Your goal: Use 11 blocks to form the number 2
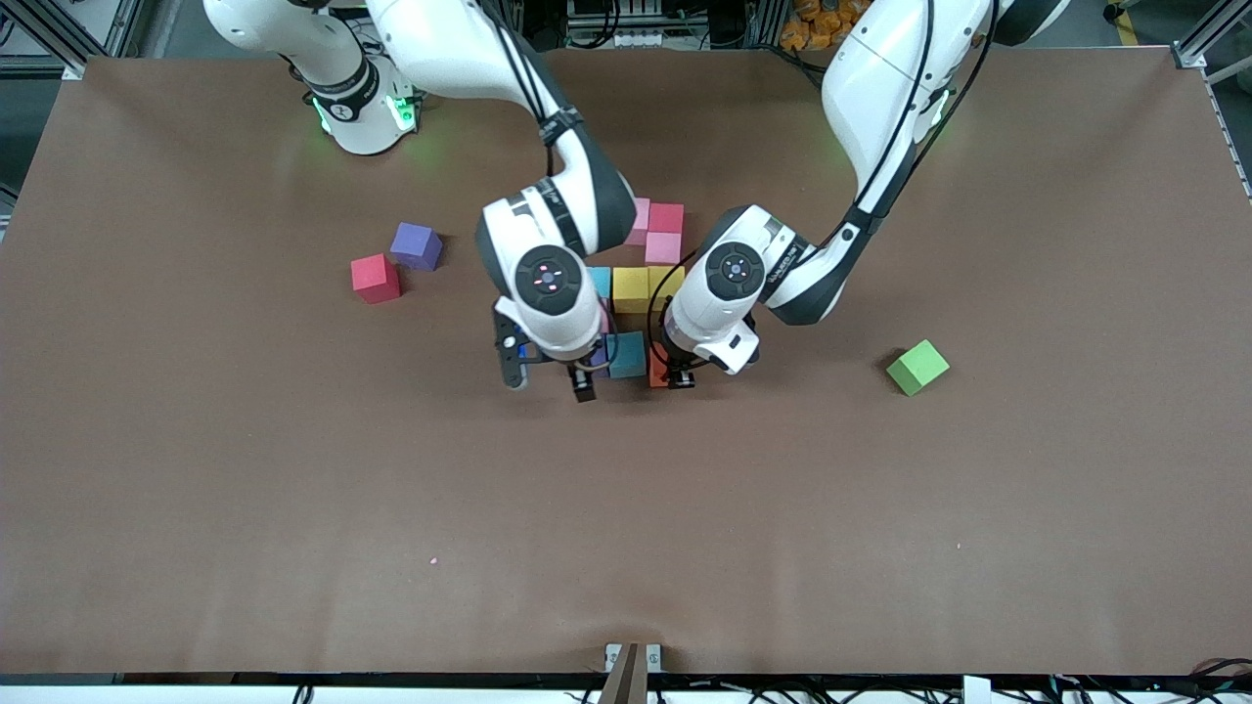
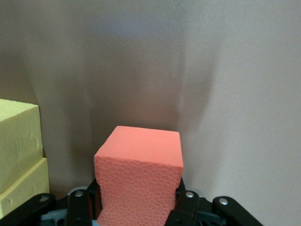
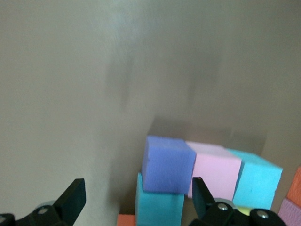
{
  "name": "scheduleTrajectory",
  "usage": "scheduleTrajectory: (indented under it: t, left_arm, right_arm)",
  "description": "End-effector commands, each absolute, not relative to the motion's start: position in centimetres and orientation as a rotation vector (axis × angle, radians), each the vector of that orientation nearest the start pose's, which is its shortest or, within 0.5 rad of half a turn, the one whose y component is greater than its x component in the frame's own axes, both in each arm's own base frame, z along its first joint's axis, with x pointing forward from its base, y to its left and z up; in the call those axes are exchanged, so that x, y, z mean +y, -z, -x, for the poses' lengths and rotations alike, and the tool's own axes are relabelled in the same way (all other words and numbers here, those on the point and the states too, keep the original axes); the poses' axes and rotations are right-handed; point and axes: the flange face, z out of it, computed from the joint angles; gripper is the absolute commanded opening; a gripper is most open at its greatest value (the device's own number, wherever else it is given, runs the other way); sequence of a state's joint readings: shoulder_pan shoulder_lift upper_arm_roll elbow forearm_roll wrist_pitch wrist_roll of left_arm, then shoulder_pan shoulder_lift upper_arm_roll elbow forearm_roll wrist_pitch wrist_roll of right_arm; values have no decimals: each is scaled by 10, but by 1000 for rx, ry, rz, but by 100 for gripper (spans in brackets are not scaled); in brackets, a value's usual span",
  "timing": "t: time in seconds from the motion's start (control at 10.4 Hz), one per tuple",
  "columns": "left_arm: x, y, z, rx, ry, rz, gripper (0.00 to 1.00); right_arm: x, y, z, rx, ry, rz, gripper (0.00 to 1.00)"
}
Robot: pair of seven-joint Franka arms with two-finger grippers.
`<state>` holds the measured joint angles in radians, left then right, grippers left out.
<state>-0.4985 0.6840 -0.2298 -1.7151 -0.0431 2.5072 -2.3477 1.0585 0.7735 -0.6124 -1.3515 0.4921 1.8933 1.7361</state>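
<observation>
The partial number 2 [image 1: 646, 288] lies mid-table: pink cubes [image 1: 665, 232] farthest from the camera, then a row of light blue and yellow, then a teal-blue cube [image 1: 626, 354] nearest. My left gripper [image 1: 675, 376] is shut on an orange cube [image 1: 657, 368] beside the teal-blue one; it fills the left wrist view [image 2: 138, 174], gripper [image 2: 136, 202]. My right gripper [image 1: 546, 376] is open beside the teal-blue cube. In the right wrist view the gripper [image 3: 136, 197] frames a violet-blue cube [image 3: 168, 164] and a teal one [image 3: 160, 203]. A red cube [image 1: 375, 278] and a purple cube [image 1: 416, 245] lie loose.
A green cube [image 1: 916, 367] lies alone toward the left arm's end of the table. The red and purple cubes sit toward the right arm's end. Both arms crowd over the figure. The brown table [image 1: 626, 508] is bare nearer the camera.
</observation>
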Motion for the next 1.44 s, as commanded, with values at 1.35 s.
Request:
scheduleTrajectory:
  t: [1.35]
  left_arm:
    - [-447,-198,-510,2221,242,-2068,49]
  right_arm:
    - [113,-365,-678,1239,-203,2858,100]
